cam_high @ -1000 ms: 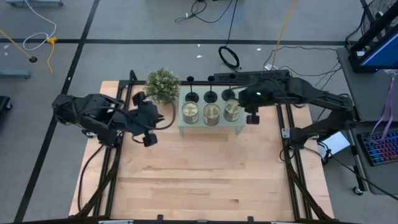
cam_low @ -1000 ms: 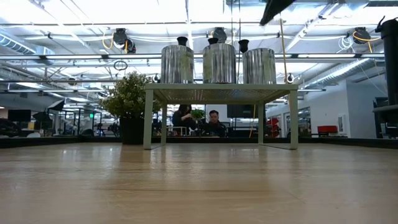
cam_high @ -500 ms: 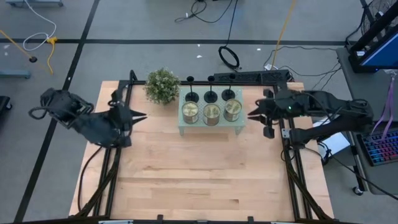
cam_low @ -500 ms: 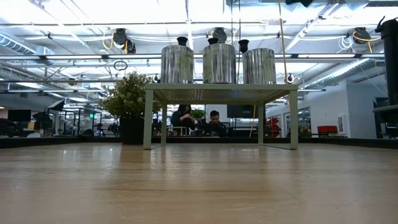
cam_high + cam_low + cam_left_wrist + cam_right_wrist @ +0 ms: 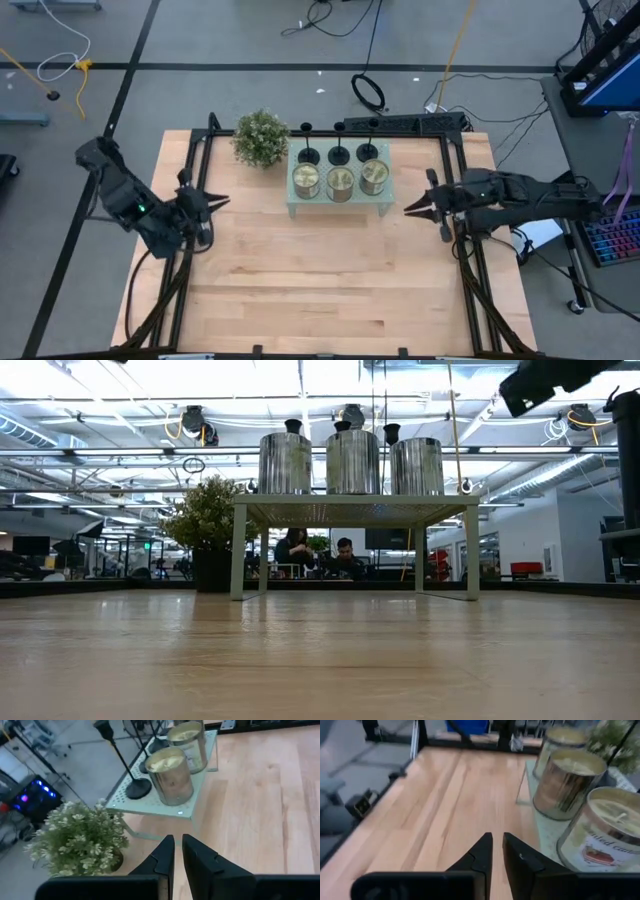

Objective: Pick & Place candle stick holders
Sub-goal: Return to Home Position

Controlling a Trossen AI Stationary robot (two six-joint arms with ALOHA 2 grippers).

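Note:
Three matte-black candle stick holders (image 5: 308, 154) (image 5: 339, 154) (image 5: 367, 151) stand on their round bases along the far row of a pale green stand (image 5: 295, 207). Three gold-green jars (image 5: 340, 181) stand in front of them. One holder (image 5: 138, 788) shows beside a jar (image 5: 172, 775) in the left wrist view. My left gripper (image 5: 218, 196) is shut and empty, left of the stand, pointing toward it. My right gripper (image 5: 408, 208) is shut and empty, right of the stand, level with its near edge. Their fingertips also show in the wrist views (image 5: 178, 845) (image 5: 497, 842).
A potted plant (image 5: 261, 137) stands left of the stand at the table's far edge. Bare wooden table (image 5: 320, 280) lies in front of the stand. Black frame rails (image 5: 462, 250) run along both table sides. People (image 5: 315, 555) sit in the room behind.
Both arms have drawn back from the stand. My left gripper has gone from beside the plant toward the table's left and near edges. My right gripper has gone from above the stand's right end toward the right and near edges. The holders and jars have stayed.

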